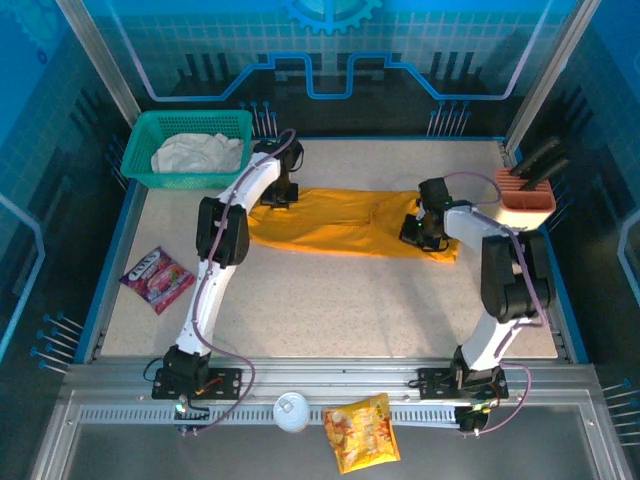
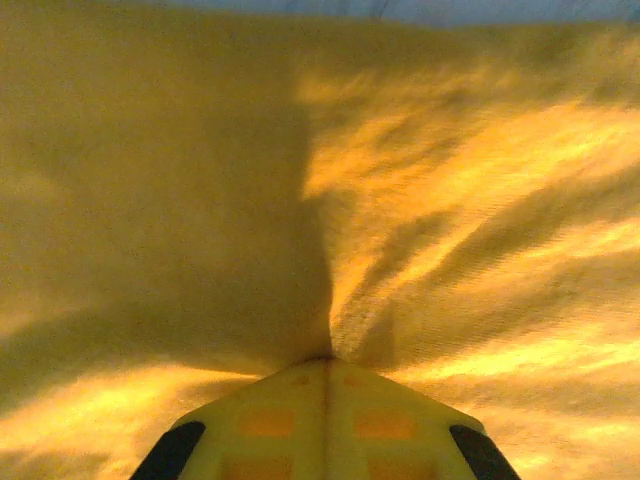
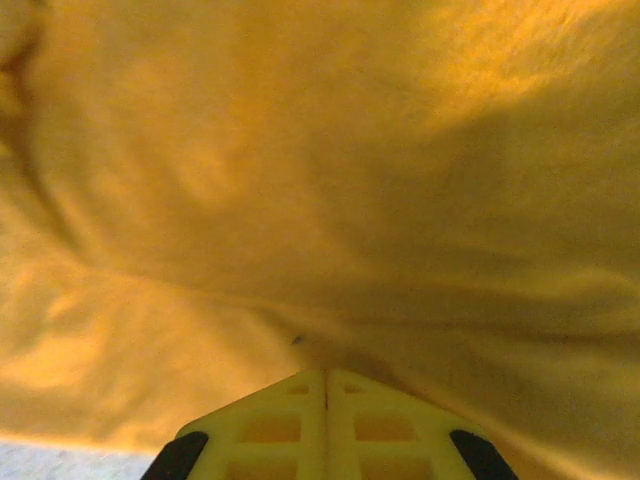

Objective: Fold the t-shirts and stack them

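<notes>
The mustard t-shirt (image 1: 340, 222) lies flat on the far half of the bench (image 1: 330, 300), stretched as a long band from left to right. We judge that it is already folded once along its length, because it looks narrow for a shirt. The left pincer (image 2: 325, 365) is closed on its left end. Creases run out from the pinch like a fan, so the cloth is really caught. The right pincer (image 3: 325, 375) is closed on the right end in the same way. We hold both ends at once so that the band comes up straight for the next fold. The off-white t-shirt (image 1: 198, 153) lies crumpled in the teal basket (image 1: 180, 181) at the far left corner, not yet folded.
</notes>
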Controlling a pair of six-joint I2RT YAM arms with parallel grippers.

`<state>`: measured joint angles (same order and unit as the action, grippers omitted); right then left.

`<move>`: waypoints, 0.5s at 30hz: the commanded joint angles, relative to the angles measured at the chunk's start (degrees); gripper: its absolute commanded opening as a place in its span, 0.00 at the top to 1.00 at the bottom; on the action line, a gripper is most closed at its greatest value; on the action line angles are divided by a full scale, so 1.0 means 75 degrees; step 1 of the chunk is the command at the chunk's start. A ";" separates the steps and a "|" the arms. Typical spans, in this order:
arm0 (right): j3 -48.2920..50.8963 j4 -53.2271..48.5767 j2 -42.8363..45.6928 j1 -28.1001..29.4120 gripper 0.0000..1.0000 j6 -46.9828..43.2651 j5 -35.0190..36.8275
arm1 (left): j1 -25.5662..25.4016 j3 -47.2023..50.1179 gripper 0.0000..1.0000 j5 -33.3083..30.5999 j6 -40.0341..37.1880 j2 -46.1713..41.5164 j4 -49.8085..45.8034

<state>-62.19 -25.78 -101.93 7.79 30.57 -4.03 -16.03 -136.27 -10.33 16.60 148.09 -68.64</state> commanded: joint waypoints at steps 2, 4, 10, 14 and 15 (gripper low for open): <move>-0.0699 0.0005 -0.1077 -0.0239 1.00 -0.0214 -0.0059 | -0.0132 0.1374 1.00 -0.0321 0.0192 -0.0316 -0.0153; -0.1138 -0.0113 -0.1467 -0.0327 1.00 -0.0276 -0.0032 | -0.0213 0.1997 1.00 -0.0299 0.0222 -0.0644 0.0091; -0.3086 -0.0782 -0.2676 -0.0453 1.00 -0.0578 -0.0203 | -0.0534 0.3991 1.00 -0.0203 0.0529 -0.1602 0.0710; -0.4854 -0.1449 -0.3741 -0.0453 1.00 -0.0801 -0.0325 | -0.0847 0.5425 1.00 0.0188 0.0900 -0.2495 0.1334; -0.5369 -0.1659 -0.4066 -0.0452 1.00 -0.0858 -0.0373 | -0.0958 0.5809 1.00 0.0326 0.1025 -0.2733 0.1496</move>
<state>-96.20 -32.42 -127.35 5.02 26.46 -6.09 -21.08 -100.01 -13.26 20.93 128.33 -58.63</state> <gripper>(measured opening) 0.065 0.054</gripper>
